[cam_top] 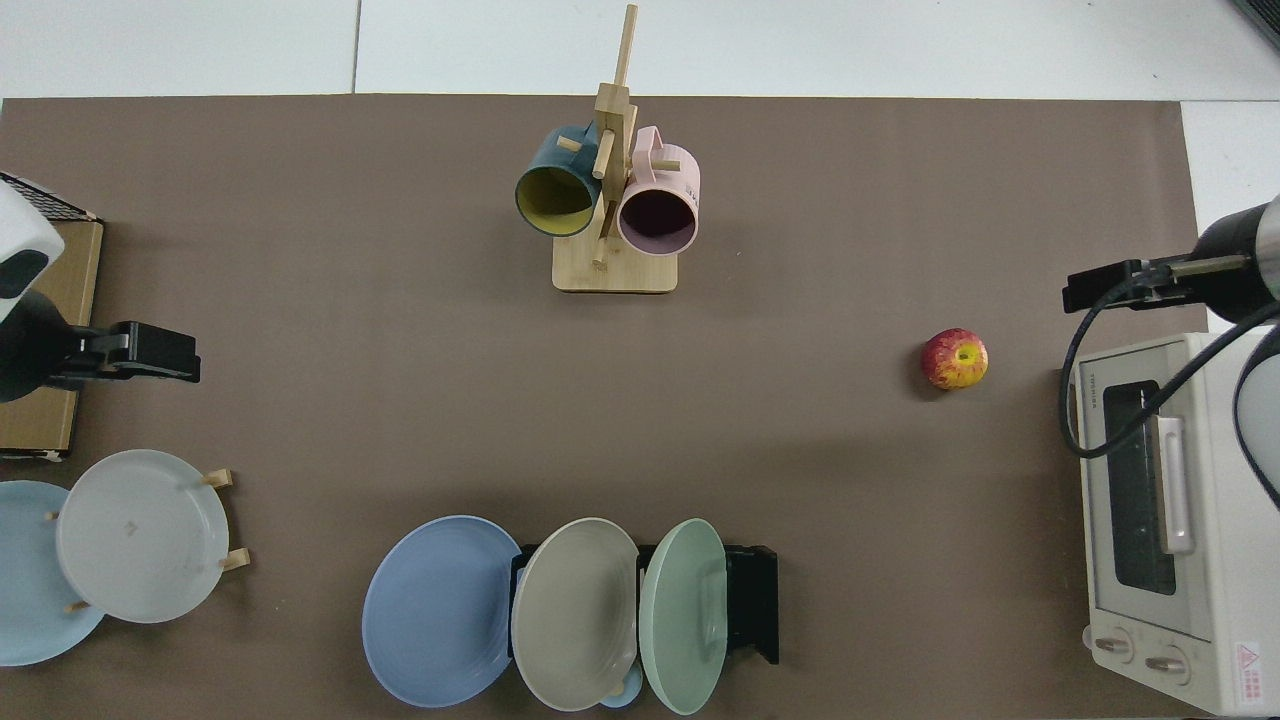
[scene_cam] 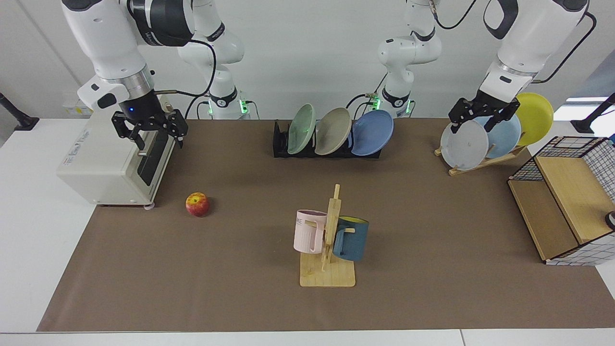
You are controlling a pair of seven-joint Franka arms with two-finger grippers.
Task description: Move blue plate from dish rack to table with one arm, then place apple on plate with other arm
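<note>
Still racked, blue plate (scene_cam: 372,132).

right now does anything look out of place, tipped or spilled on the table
Nothing stands out. The blue plate leans in the dish rack, the apple sits upright on the mat, and both mugs hang on their stand.

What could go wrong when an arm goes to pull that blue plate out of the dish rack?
The blue plate leans in the dish rack overlapping the beige plate, so pulling it might drag that one along. The open left gripper hovers by the wooden stand's grey-white plate and could clip it. The apple may roll; the open right gripper waits above the toaster oven.
</note>
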